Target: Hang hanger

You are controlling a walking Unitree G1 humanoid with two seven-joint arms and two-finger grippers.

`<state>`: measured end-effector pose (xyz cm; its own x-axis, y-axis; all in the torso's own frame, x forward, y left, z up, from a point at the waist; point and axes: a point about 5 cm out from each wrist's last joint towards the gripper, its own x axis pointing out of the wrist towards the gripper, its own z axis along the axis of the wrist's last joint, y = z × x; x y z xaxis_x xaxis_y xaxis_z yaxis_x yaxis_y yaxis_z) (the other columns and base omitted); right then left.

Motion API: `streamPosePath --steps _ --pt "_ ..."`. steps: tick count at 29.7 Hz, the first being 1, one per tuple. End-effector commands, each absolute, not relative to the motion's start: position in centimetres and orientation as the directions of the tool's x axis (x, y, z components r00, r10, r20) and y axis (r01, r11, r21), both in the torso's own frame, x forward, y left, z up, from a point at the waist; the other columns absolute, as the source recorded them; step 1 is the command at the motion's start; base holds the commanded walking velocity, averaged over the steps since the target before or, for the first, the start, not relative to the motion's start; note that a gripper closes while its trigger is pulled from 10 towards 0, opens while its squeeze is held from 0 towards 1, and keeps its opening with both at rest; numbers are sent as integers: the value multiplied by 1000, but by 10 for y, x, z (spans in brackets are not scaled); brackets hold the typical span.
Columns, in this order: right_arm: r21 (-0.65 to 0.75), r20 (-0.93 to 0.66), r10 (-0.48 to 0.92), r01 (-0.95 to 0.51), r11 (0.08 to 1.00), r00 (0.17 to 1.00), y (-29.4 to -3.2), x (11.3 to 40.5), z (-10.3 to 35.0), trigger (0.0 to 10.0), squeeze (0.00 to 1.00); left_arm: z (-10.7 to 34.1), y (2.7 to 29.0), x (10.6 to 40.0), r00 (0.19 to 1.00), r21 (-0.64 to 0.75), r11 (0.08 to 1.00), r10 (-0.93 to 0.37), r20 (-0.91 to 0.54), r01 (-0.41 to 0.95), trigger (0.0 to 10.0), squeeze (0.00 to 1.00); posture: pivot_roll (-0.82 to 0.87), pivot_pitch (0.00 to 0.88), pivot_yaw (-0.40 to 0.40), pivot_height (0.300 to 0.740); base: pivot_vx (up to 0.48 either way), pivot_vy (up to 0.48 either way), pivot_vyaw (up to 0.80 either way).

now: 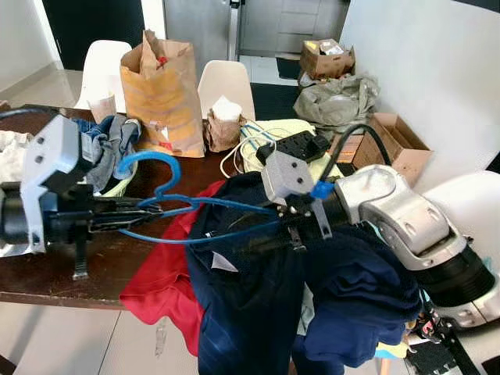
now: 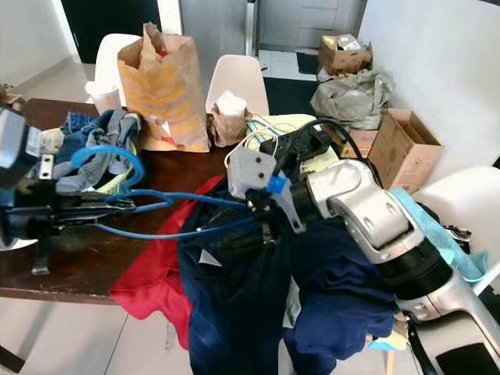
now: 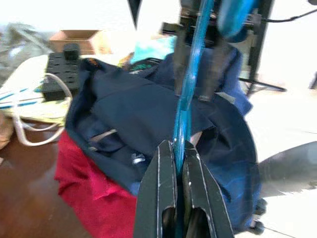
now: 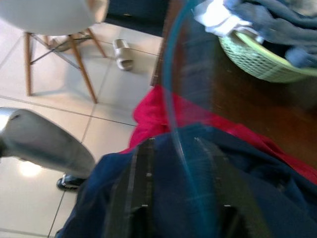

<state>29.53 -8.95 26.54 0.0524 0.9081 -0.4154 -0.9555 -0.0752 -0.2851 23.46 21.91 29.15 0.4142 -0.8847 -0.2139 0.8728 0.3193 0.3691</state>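
— Left eye view first: where is the blue hanger [image 1: 168,205]?

— Held level above the dark wooden table [image 1: 55,273], between the two arms. Its hook curls up at the left, its thin frame runs right toward a navy garment [image 1: 266,305].

— And the left gripper [image 1: 133,209]?

— At the left, reaching right. In the left wrist view its two black fingers [image 3: 161,198] are pressed together on the hanger's wire — clamped on it, just below the hook.

— The right gripper [image 2: 234,234]?

— Its silver arm comes in from the near right, with the navy garment lying beneath the forearm and hanging off the table's near edge. The fingers are above the cloth at the hanger's right end. The right wrist view is blurred, the fingers seem apart with blue wire between them, but whether they grip I cannot tell.

— What lies under the navy cloth?

— A red garment [image 1: 160,289], spread on the table and spilling over the near edge.

— Anything else on the table?

— A tall brown paper bag [image 1: 162,94] at the far side, a smaller crumpled one [image 1: 224,125] to its right, and a pale green basket [image 4: 262,62] heaped with grey-blue clothes at the left. A black power strip [image 1: 301,146] with white cable sits far right. White chairs [image 1: 226,82] stand beyond the table, cardboard boxes [image 1: 394,144] by the right wall.
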Motion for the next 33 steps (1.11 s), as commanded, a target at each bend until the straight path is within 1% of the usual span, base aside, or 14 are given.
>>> streamPosePath --steps 1,8,10,14,15,16,17,18,24,28,29,31,32,33 --pt "-312 -396 918 -936 -162 -26 -73 285 273 0 0 292 207 233 358 388 263 -913 -195 883 10000 0 17 0 -49 740 0 0 0" --pt "-324 -399 916 -940 -109 31 -75 290 273 0 0 290 209 233 357 394 253 -909 -216 884 10000 0 19 0 -47 740 0 0 0" --pt "-338 -396 916 -938 -74 70 -77 295 275 0 0 289 212 233 371 394 262 -900 -231 881 10000 0 22 1 -46 740 0 0 0" --pt "-342 -393 916 -938 -60 85 -77 297 276 0 0 288 213 234 376 393 266 -896 -235 880 10000 0 22 1 -46 740 0 0 0" --pt "-345 -390 916 -937 -55 90 -78 297 277 0 0 287 216 234 365 331 277 -898 -244 902 10000 71 24 3 -46 740 0 0 0" --pt "-346 -389 917 -937 -52 92 -78 298 278 0 0 286 218 233 355 284 283 -901 -250 916 10000 71 24 3 -46 740 0 0 0" --pt "-351 -382 919 -935 -45 99 -79 299 279 0 0 287 222 232 345 236 289 -904 -252 928 10000 1000 25 4 -47 740 0 0 0" --pt "-354 -378 920 -934 -41 103 -79 300 281 0 0 287 224 231 339 207 292 -907 -251 934 10000 1000 25 4 -47 740 0 0 0" --pt "-360 -371 922 -932 -30 114 -81 302 282 0 0 289 231 231 363 221 311 -895 -260 924 10000 1000 28 6 -48 740 0 0 0" --pt "-367 -372 920 -930 -26 121 -83 304 283 0 0 294 242 232 423 277 351 -865 -270 894 10000 1000 30 7 -48 740 0 0 0" --pt "-369 -373 920 -929 -26 123 -84 304 283 0 0 297 248 232 452 305 368 -848 -277 878 10000 1000 30 8 -49 740 0 0 0" --pt "-369 -373 920 -929 -26 123 -84 304 283 0 0 297 248 232 452 305 368 -848 -277 878 10000 1000 30 8 -49 740 0 0 0" --pt "-372 -375 918 -928 -25 126 -84 304 283 0 0 301 252 231 476 329 383 -834 -278 863 10000 1000 31 9 -49 740 0 0 0" --pt "-372 -375 918 -928 -25 126 -84 304 283 0 0 301 252 231 476 329 383 -834 -278 863 10000 1000 31 9 -49 740 0 0 0"
